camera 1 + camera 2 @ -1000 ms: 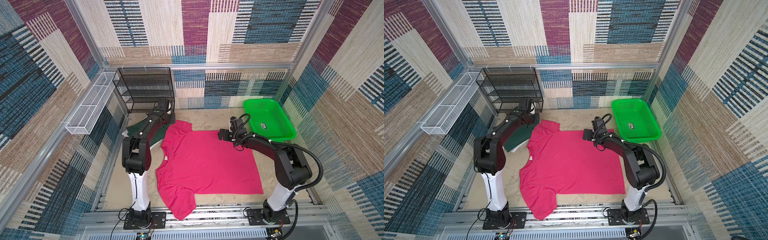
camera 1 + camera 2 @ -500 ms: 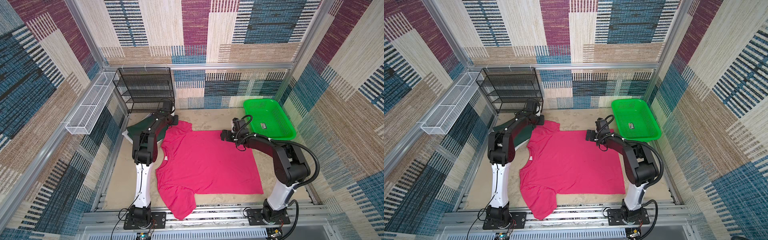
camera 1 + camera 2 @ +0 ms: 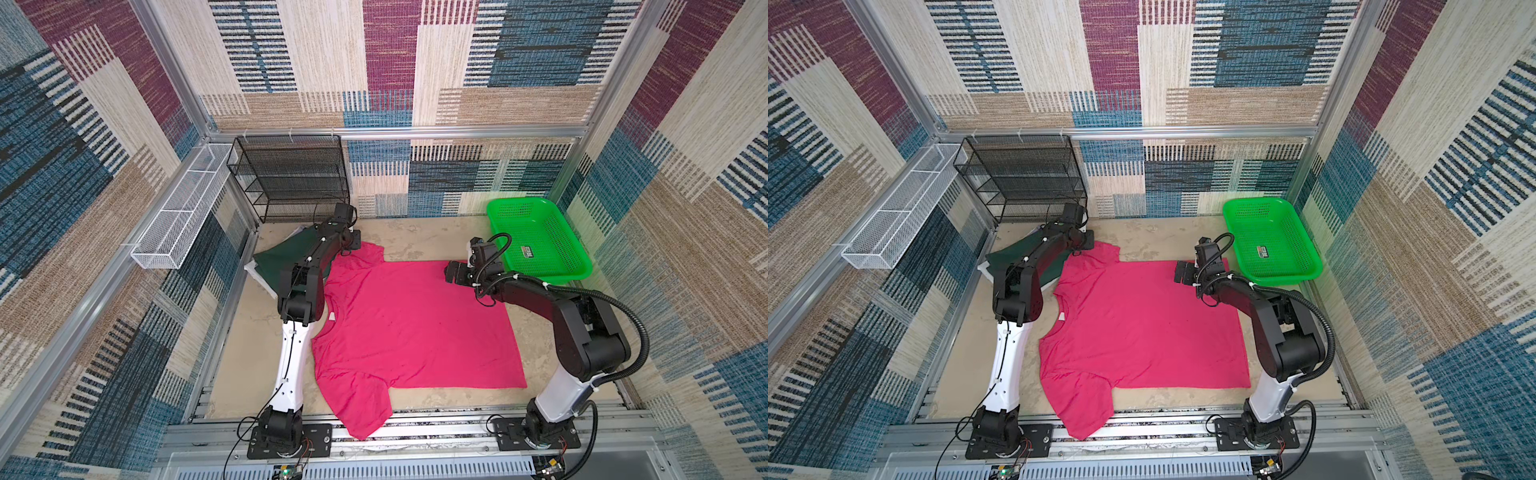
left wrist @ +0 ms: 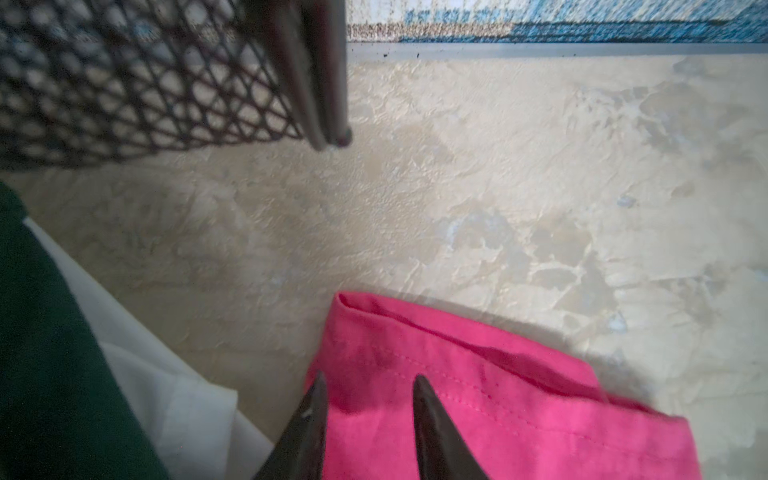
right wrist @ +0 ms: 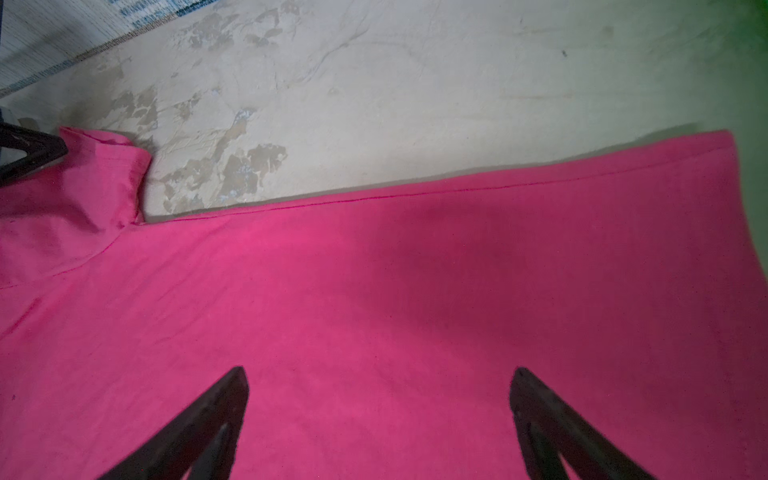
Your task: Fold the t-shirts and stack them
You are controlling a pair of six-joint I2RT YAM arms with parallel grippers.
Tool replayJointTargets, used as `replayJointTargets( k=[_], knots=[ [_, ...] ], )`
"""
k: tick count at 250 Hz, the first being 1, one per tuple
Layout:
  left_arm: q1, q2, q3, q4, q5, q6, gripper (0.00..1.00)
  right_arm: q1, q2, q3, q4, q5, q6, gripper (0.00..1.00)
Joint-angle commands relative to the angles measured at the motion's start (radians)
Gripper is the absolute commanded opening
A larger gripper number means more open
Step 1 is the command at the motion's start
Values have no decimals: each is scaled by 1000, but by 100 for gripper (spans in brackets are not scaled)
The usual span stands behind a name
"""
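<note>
Beige desk (image 3: 419,239), pink t-shirt (image 3: 415,328) lying flat between my arms, no fold made on it yet
Dark green t-shirt (image 3: 278,259) looks stacked far left; the white one (image 4: 166,386) beneath shows clearly only on left wrist; left gripper (image 4: 369,380) narrow over the sleeve, right gripper (image 5: 379,372) wide, both empty

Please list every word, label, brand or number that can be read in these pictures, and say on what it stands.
Nothing can be read.
Sticker inside the green basket: print too small to read.
White neck label on the pink t-shirt: too small, no letters show.
</note>
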Motion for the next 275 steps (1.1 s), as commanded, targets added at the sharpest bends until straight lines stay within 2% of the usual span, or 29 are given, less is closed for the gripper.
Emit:
replayJointTargets(
  k=[1,45,116,146,224,245,275],
  knots=[
    [3,21,22,6,-10,-53,36,-4,-4,-5,37,2,-2,99],
    [4,74,118,-140,-13,-78,35,-9,-5,-6,34,-3,-7,99],
    [-9,-36,-70,-47,11,-84,30,-12,-34,-32,39,-3,-5,99],
    [-31,-121,-196,69,8,-37,32,-12,-56,-53,50,-3,5,99],
    [-45,-473,-726,651,-48,46,38,-12,-108,-101,77,-15,30,99],
    [-43,-518,-775,656,-88,36,38,-12,-111,-111,85,-24,36,99],
    [-31,-529,-758,552,-93,4,36,-12,-110,-114,87,-36,40,99]
  ],
)
